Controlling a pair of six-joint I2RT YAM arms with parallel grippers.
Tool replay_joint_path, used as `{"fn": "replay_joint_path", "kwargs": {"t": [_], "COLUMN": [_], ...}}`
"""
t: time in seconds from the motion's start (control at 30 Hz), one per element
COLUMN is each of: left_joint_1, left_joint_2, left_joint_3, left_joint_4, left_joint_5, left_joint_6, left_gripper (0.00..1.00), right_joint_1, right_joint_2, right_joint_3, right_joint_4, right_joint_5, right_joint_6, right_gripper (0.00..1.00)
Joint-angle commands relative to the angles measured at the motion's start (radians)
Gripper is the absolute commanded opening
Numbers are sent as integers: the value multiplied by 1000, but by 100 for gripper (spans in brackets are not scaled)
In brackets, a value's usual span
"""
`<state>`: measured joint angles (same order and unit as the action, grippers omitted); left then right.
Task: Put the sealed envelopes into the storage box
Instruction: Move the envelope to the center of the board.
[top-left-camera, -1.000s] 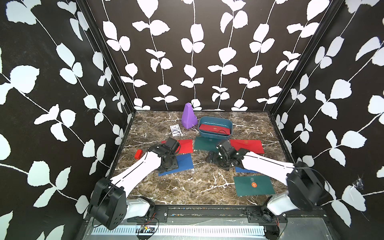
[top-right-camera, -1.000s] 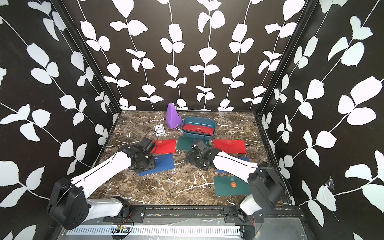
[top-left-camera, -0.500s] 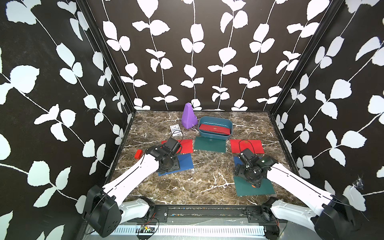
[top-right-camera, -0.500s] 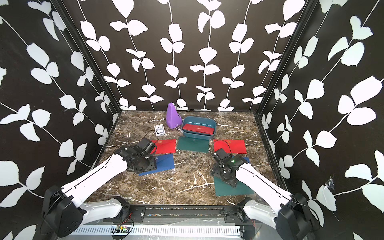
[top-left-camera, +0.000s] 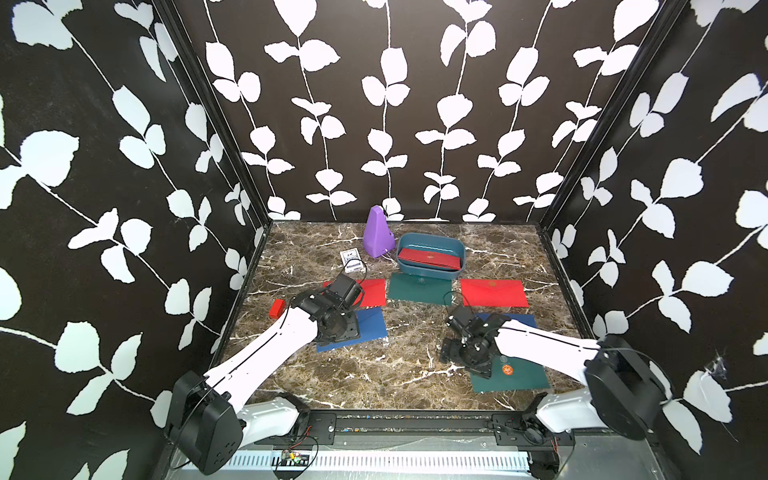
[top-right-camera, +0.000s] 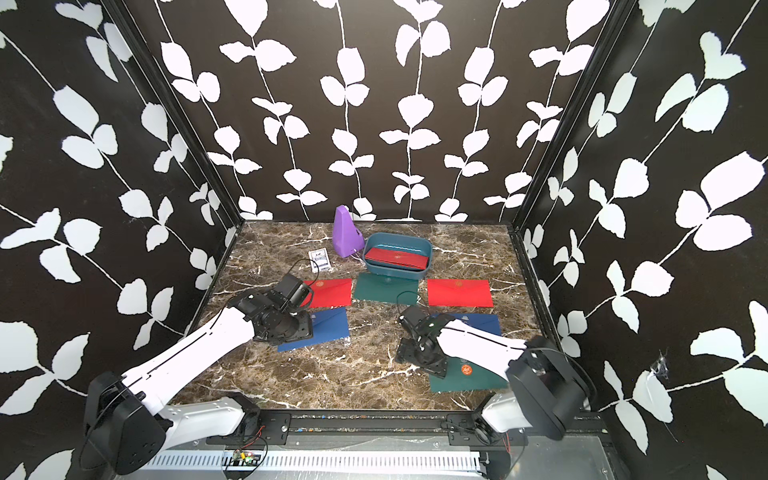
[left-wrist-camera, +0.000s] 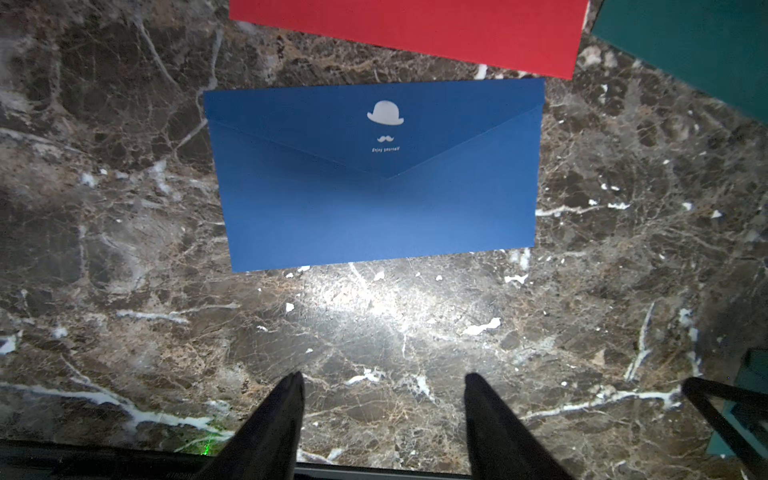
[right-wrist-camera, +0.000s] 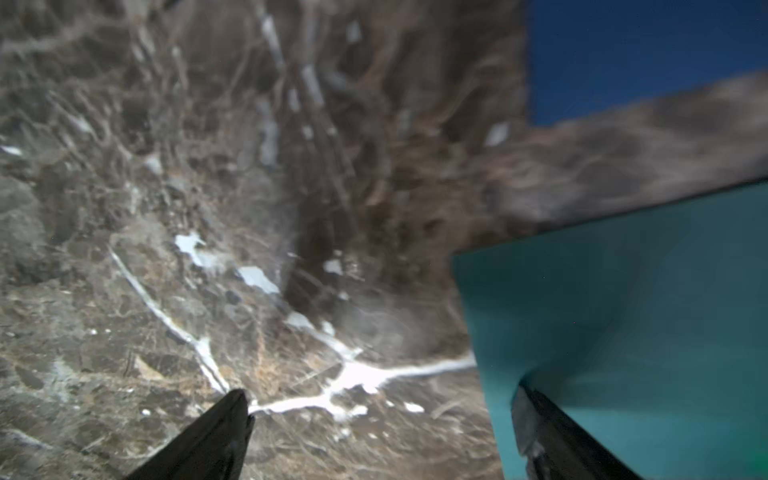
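Marble tabletop (top-left-camera: 407, 374): bore six loose envelopes (top-left-camera: 492, 293), all flat.
Storage box (top-left-camera: 430, 272): stood at the back, teal, with a red envelope (top-left-camera: 428, 258) inside.
Sealed green envelope (top-left-camera: 519, 376): lay front right, orange sticker up.
Navy envelope (left-wrist-camera: 374, 199): lay front left, flap side up.
Left gripper (left-wrist-camera: 382, 378): hung above bare marble just short of the navy envelope, fingers apart, empty.
Right gripper (right-wrist-camera: 380, 390): spread wide, one finger over the sealed green envelope's corner, perhaps touching; too blurred to tell.
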<state>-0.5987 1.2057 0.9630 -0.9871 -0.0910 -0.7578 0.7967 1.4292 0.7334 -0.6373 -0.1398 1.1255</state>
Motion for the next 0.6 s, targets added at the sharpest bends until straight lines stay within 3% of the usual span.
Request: {"fn": "replay_joint_path", "kwargs": {"t": [0.0, 0.27, 0.47, 0.57], "left_joint_1": [-1, 3, 10, 13], "left_joint_2": [-26, -42, -51, -61], "left_joint_3": [25, 29, 33, 44], "left_joint_4": [-34, -62, -82, -97], "left_joint_5": [-24, -47, -57, -68], "left_joint_6": [14, 12, 6, 11], "left_gripper": [64, 65, 65, 65], "right_joint_1": [47, 107, 144, 173], "right_joint_2": [50, 151, 333, 377], "right_joint_3": [8, 73, 196, 297], "right_joint_4": [171, 357, 543, 530], "right_joint_5": [-28, -70, -87, -91], "right_joint_6": [41, 93, 205, 217], "right_gripper": [99, 99, 98, 99]}}
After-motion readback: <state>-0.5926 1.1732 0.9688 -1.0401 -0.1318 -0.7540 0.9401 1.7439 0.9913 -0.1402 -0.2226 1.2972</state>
